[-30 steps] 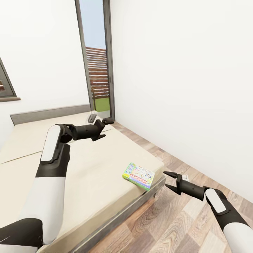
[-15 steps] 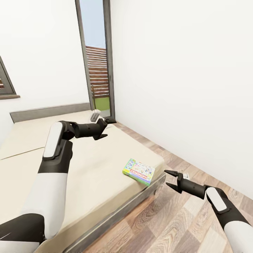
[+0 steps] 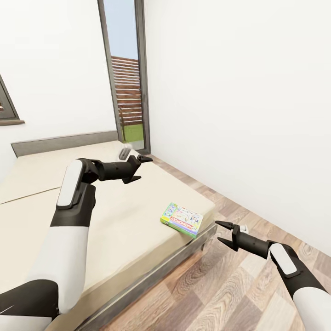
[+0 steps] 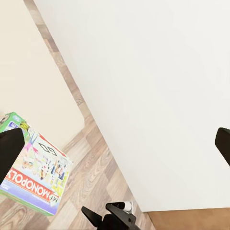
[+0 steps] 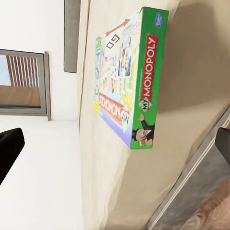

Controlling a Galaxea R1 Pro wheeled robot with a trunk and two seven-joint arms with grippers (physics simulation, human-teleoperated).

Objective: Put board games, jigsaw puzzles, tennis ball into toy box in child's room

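Observation:
A white-green Monopoly board game (image 3: pixel 181 219) lies flat on the bed (image 3: pixel 115 220), close to the mattress's near right corner. My right gripper (image 3: pixel 217 231) hovers open over the floor just right of that corner, pointing at the box, with a small gap between them. The right wrist view has the board game (image 5: pixel 127 81) straight ahead on the mattress edge. My left gripper (image 3: pixel 142 168) is open above the mattress further back, empty. In the left wrist view the board game (image 4: pixel 36 175) and the right gripper (image 4: pixel 112 218) appear below.
The small pale object (image 3: pixel 124 151) behind the left gripper is its wrist camera. A white wall runs along the right, with wood-plank floor (image 3: pixel 220 285) between it and the bed. A dark-framed tall window (image 3: pixel 126 78) and a low headboard (image 3: pixel 64 143) are at the back.
The whole view has shifted a little, so the camera has moved. The left forearm has levelled out and reached slightly further right. The right gripper stays open beside the bed corner.

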